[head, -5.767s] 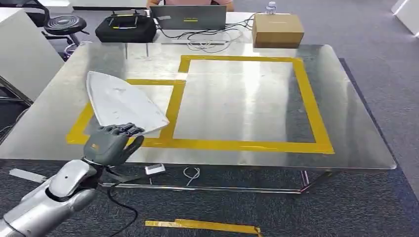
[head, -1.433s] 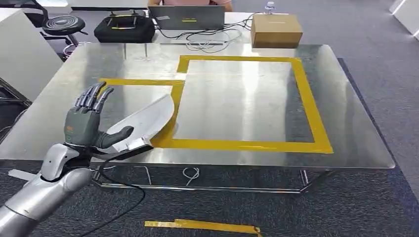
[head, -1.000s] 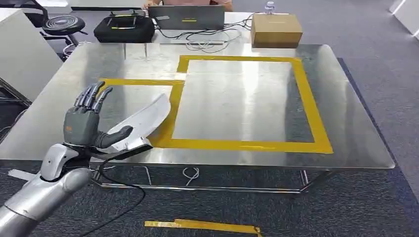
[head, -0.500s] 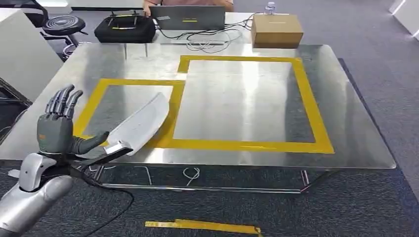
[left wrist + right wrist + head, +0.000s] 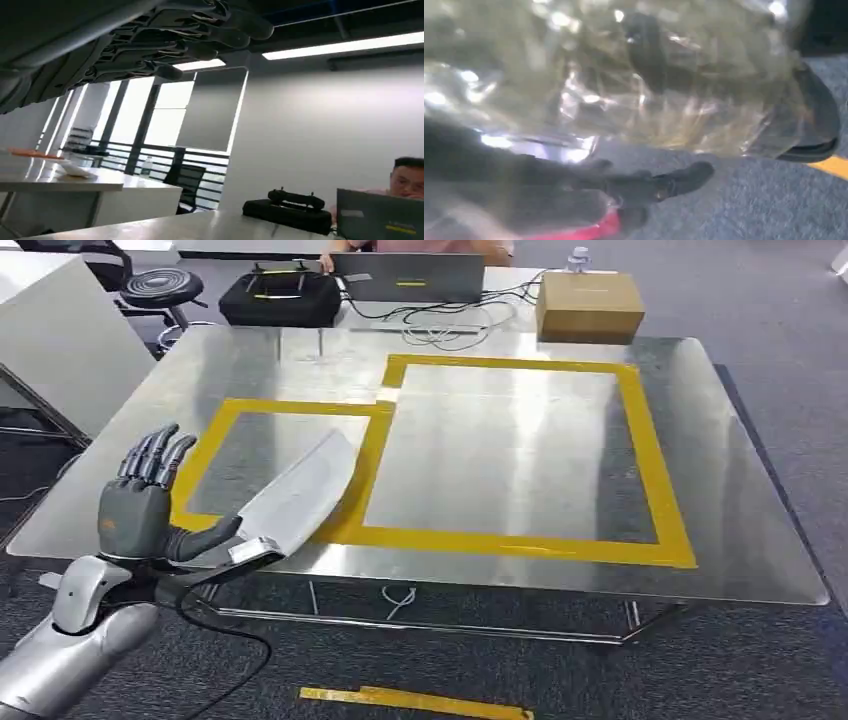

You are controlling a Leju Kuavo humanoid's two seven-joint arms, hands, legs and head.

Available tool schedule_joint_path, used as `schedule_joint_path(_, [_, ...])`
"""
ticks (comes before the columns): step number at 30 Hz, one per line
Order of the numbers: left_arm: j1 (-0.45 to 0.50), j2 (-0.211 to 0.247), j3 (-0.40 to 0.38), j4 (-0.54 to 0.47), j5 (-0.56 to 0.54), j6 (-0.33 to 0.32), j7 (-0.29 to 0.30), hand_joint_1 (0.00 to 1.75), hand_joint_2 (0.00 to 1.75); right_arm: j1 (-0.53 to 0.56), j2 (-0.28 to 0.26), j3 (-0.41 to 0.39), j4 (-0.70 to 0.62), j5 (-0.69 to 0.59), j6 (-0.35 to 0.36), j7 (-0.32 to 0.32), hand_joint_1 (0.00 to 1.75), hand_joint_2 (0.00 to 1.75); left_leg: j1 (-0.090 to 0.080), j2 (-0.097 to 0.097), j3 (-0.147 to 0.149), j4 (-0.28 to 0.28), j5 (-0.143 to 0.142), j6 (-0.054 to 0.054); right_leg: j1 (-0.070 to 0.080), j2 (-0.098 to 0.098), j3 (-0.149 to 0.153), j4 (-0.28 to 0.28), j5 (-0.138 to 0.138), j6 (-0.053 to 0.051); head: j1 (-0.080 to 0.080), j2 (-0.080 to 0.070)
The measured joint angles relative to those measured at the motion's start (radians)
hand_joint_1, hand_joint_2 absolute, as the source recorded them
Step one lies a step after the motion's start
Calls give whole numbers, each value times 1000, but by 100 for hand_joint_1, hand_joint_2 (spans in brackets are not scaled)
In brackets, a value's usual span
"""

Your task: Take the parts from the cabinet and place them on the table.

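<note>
The steel table (image 5: pixel 700 490) stretches ahead of the left hand (image 5: pixel 135 515), with yellow tape (image 5: pixel 655 470) marking two squares on its top. The white part (image 5: pixel 295 495) lies tilted just to the right of that hand, its far end over the smaller taped square, its near end at the table's front edge. The hand stands upright, fingers (image 5: pixel 150 452) spread and raised; the thumb reaches toward the part's near end, and whether it touches cannot be told. Far beyond the hand sit a laptop (image 5: pixel 410 276), a brown box (image 5: pixel 588 306) and a black case (image 5: pixel 280 298). The right wrist view is too blurred to show whether the right hand's fingers are apart or together.
</note>
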Motion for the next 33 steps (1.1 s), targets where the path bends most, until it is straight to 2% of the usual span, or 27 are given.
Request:
schedule_joint_path(2, [-1,-2,-8,0,-5,-6,4,0,0,6,-6,0,-14,-5,-11,0,0,0,3,0,2,0,-1,-3,3,1,-1,4,-3,-10,-1,0])
schedule_joint_path(3, [-2,-2,-11,0,-5,-5,4,0,0,8,-9,0,-20,-6,-16,0,0,0,4,0,1,3,-10,-10,-3,-1,4,-2,0,-20,-1,0])
schedule_joint_path(4, [-4,-3,-14,0,-7,-5,4,0,0,10,-11,0,-24,-7,-18,2,0,0,5,5,-4,24,-28,-15,-3,-1,8,-2,-2,-24,-4,0])
schedule_joint_path(5, [-8,-3,-17,0,-8,-5,5,0,0,12,-14,0,-25,-8,-19,2,0,0,6,6,-31,84,-63,-20,-3,-3,10,-2,-4,-31,-8,0])
schedule_joint_path(7, [-7,-6,-24,0,-8,-1,5,0,0,15,-17,0,-27,-11,-19,2,0,0,10,6,-115,252,-134,-25,-1,-6,12,-2,-7,-35,-8,0])
schedule_joint_path(8, [-7,-7,-27,0,-6,1,5,0,0,17,-18,0,-30,-14,-22,2,0,0,10,6,-150,314,-148,-26,0,-7,12,-2,-8,-37,-8,0])
schedule_joint_path(9, [-7,-8,-29,0,-5,0,9,0,0,19,-22,0,-39,-14,-29,2,0,0,11,6,-159,323,-135,-25,0,-7,14,-2,-9,-38,-8,0])
schedule_joint_path(10, [-8,-9,-32,0,-5,0,11,0,0,21,-25,0,-48,-14,-35,3,0,0,11,6,-147,291,-100,-23,1,-7,17,-2,-11,-37,-8,0])
schedule_joint_path(12, [-8,-9,-33,-4,-5,0,15,0,0,20,-29,0,-63,-14,-38,3,0,0,10,7,-70,127,0,-13,1,-5,28,-2,-16,-34,-8,0])
schedule_joint_path(13, [-11,-9,-33,-8,-5,0,16,0,0,21,-30,0,-69,-14,-39,2,0,0,9,9,-31,42,30,-6,1,-5,32,-2,-19,-30,-8,0])
schedule_joint_path(14, [-15,-10,-34,-8,-5,0,17,0,0,21,-31,0,-73,-14,-39,2,0,0,3,10,-21,25,16,-3,9,-5,28,2,-23,-24,-7,0])
schedule_joint_path(15, [-19,-10,-35,-10,-5,0,18,0,0,21,-33,0,-77,-14,-40,2,0,0,3,10,-19,13,8,-2,6,-5,22,1,-21,-18,-8,0])
schedule_joint_path(17, [-17,-10,-39,-10,-5,2,19,0,0,21,-34,0,-80,-13,-46,1,0,0,1,7,-23,14,7,2,5,-8,25,-8,-18,-8,-8,0])
schedule_joint_path(18, [-17,-9,-39,-10,-5,6,19,0,0,21,-37,1,-80,-14,-47,1,0,0,6,6,-19,4,12,9,7,-9,29,-9,-21,0,-7,0])
schedule_joint_path(19, [-17,-9,-40,-10,-5,9,19,0,0,21,-37,1,-80,-14,-48,1,0,0,10,7,-13,-1,15,14,6,-7,16,7,-35,3,-5,0])
schedule_joint_path(21, [-16,-9,-40,-10,-4,13,19,0,0,21,-39,1,-80,-17,-48,1,0,0,10,8,-13,-1,13,21,5,-7,-39,120,-98,5,2,0])
schedule_joint_path(22, [-12,-9,-41,-10,-4,14,19,0,0,21,-40,2,-80,-19,-48,1,0,0,8,8,-14,-1,12,22,6,-6,-88,217,-139,7,1,0])
schedule_joint_path(23, [-9,-9,-41,-10,-5,14,19,0,0,21,-40,2,-80,-21,-48,1,0,0,6,8,-14,-1,11,24,7,-6,-129,292,-162,8,2,0])
schedule_joint_path(24, [-7,-9,-41,-10,-5,14,19,0,0,21,-40,2,-80,-23,-47,1,0,0,5,8,-13,-1,10,25,7,-6,-150,323,-160,8,2,0])
schedule_joint_path(25, [-5,-9,-41,-10,-5,14,21,0,0,21,-40,2,-80,-23,-47,1,0,0,4,8,-12,-1,10,26,7,-6,-147,308,-138,7,2,0])
schedule_joint_path(26, [-5,-9,-41,-10,-5,13,23,0,0,21,-40,2,-80,-25,-47,1,0,0,3,6,-9,0,9,25,7,-6,-118,238,-87,4,2,0])
schedule_joint_path(28, [-5,-8,-40,-10,-5,13,25,0,0,20,-42,3,-80,-29,-47,1,0,0,3,2,-3,0,5,22,7,-6,-29,50,7,-5,2,0])
schedule_joint_path(29, [-5,-6,-40,-10,-5,11,26,0,0,18,-43,3,-80,-29,-47,1,0,0,-3,2,-5,3,2,17,11,-5,-5,11,-4,-9,1,0])
schedule_joint_path(30, [-5,-3,-40,-10,-6,8,26,0,0,17,-43,3,-80,-31,-47,1,0,0,-3,0,-9,9,3,12,11,-4,2,0,1,-12,0,0])
schedule_joint_path(31, [-4,-1,-40,-10,-8,6,27,0,0,17,-43,4,-80,-33,-47,-1,0,0,-2,1,-11,8,5,7,13,-3,-1,1,1,-13,0,0])
schedule_joint_path(33, [-2,3,-40,-11,-13,5,29,0,0,18,-43,5,-80,-39,-47,-1,0,0,0,0,-10,7,6,-2,14,-2,-1,0,5,-23,1,0])
